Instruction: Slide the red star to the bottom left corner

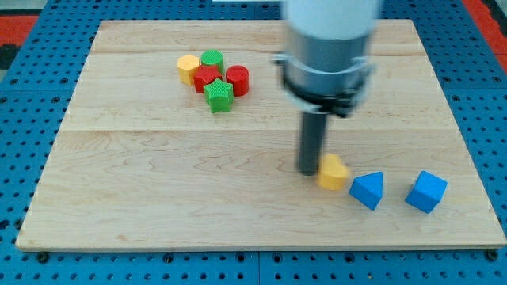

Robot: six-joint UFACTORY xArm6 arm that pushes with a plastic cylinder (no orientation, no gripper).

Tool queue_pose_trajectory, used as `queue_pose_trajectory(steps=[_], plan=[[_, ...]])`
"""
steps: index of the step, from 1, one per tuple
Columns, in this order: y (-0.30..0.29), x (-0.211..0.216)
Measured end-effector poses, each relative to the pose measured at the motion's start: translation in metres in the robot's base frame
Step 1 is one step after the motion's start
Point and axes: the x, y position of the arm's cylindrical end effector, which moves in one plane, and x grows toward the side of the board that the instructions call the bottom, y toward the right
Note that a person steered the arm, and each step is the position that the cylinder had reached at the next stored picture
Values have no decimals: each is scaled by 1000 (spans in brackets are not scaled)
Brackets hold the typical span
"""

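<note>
The red star point(206, 78) lies in a tight cluster at the board's upper left, touching a yellow hexagon point(188, 68), a green cylinder point(212, 59), a red cylinder point(238, 80) and a green star point(219, 95). My tip point(309, 171) stands right of the board's centre, far to the lower right of the red star. It touches the left side of a yellow block point(333, 172).
A blue triangular block point(367, 190) and a blue cube point(426, 191) lie right of the yellow block near the wooden board's point(158, 198) bottom right. The arm's grey body point(329, 47) hangs over the board's top centre. A blue perforated table surrounds the board.
</note>
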Motion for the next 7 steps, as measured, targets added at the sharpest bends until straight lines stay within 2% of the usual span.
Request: queue_pose_trajectory(steps=[2, 3, 4, 7], plan=[[47, 2], [8, -25], [-2, -39], [-2, -43]])
